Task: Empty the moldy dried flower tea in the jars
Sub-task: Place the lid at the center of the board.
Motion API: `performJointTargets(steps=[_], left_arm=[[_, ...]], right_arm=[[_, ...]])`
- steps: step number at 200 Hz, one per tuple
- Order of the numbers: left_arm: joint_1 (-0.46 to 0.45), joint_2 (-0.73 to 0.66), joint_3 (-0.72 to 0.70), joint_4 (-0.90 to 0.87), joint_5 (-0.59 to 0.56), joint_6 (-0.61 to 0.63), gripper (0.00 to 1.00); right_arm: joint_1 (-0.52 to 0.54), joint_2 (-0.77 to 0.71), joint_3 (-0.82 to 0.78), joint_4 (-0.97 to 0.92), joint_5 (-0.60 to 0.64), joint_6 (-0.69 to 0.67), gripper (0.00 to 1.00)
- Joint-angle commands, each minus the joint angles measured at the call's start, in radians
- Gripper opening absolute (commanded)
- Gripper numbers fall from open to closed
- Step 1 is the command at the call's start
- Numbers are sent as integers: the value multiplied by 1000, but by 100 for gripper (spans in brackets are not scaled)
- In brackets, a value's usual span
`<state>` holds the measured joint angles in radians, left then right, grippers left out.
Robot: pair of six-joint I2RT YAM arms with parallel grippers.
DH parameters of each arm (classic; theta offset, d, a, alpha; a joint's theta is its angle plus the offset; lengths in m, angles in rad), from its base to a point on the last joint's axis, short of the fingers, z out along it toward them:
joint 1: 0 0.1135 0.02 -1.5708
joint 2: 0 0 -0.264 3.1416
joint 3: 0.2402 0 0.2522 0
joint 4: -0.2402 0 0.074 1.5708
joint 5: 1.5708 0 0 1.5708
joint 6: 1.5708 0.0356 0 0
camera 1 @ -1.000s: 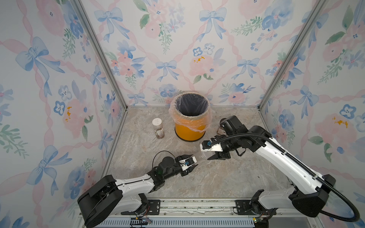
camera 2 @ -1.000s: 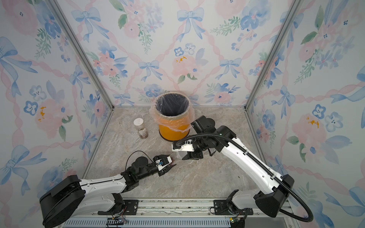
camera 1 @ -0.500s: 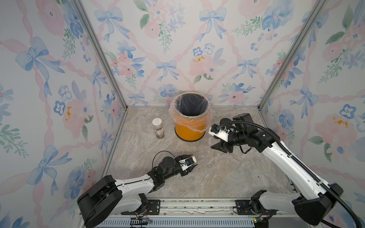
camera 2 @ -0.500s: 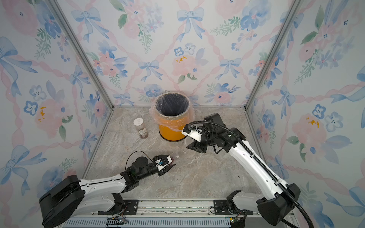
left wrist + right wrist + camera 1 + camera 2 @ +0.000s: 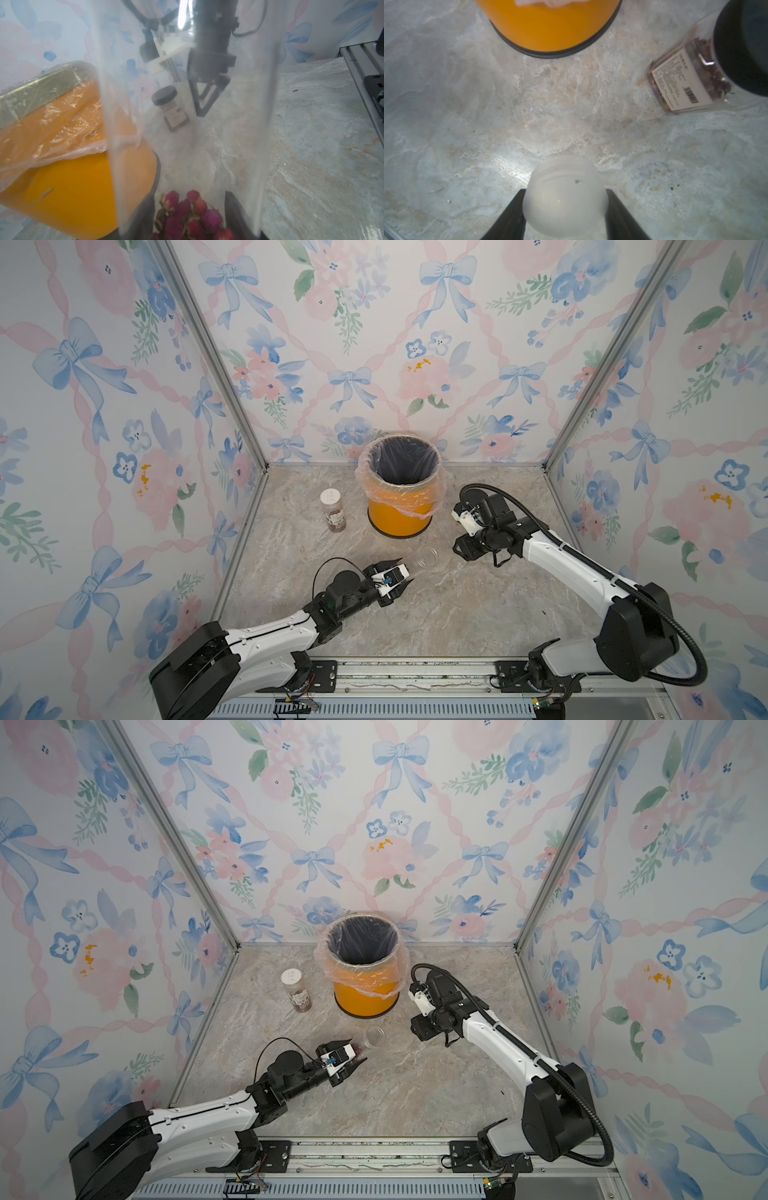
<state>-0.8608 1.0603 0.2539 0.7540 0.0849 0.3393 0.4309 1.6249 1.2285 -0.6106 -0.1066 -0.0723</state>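
Spillage is the main risk: the tall jar [image 5: 424,561], uncapped and tilted, is held on the near side of the orange bin [image 5: 399,518], clamped near its base by the left fingers [image 5: 356,1065], with the dried flower tea [image 5: 187,212] heaped at that end. If it is tipped short of the rim, buds may be scattered on the surface [image 5: 457,614]. The translucent lid [image 5: 562,187] is pinched by the right fingers [image 5: 510,214] near the black-lidded jar [image 5: 685,83], which could be knocked.

Right gripper [image 5: 564,192], clamping the frosted translucent round lid [image 5: 563,207], is now off the tall slim clear plastic jar [image 5: 424,559]. It has swung away to beside the orange plastic-lined bin [image 5: 400,517] and dropped low over the marble tabletop [image 5: 457,614]. The jar mouth is now uncapped.
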Motion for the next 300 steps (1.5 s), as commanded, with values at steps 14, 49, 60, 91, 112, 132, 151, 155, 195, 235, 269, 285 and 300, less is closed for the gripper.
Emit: performJointTargets(steps=[14,49,60,91,112,132,151,155,195,235,269,285,300], left_arm=[[0,-41,-26,14,-20,-20,53],[2,-58,-34,13,-22,-25,53],[2,-59,-35,13,-22,-25,54],[2,-56,-33,13,-21,-25,53],[2,-55,-31,13,-19,-24,53],[3,-54,-29,13,-20,-26,53],[3,-55,-27,13,-19,-31,53],[3,-55,-27,13,-18,-32,53],[10,-57,-16,14,-21,-56,53],[28,-62,7,15,-27,-122,53],[55,-68,40,29,-14,-224,52],[63,-72,48,57,3,-271,53],[70,-79,48,101,18,-321,53]], right_arm=[[-6,110,-27,45,70,79,47],[-1,169,-32,59,108,88,48],[0,188,-29,53,118,87,48],[3,230,-27,46,125,91,50],[5,254,-22,38,124,95,52],[4,273,-15,30,115,102,55],[6,277,-13,25,113,105,59],[6,276,-14,25,112,106,61],[8,226,-23,24,88,109,88],[14,50,-39,25,58,69,98],[49,-209,-99,139,-89,29,98],[96,-331,-154,263,-200,38,98],[155,-431,-229,427,-266,57,98]])
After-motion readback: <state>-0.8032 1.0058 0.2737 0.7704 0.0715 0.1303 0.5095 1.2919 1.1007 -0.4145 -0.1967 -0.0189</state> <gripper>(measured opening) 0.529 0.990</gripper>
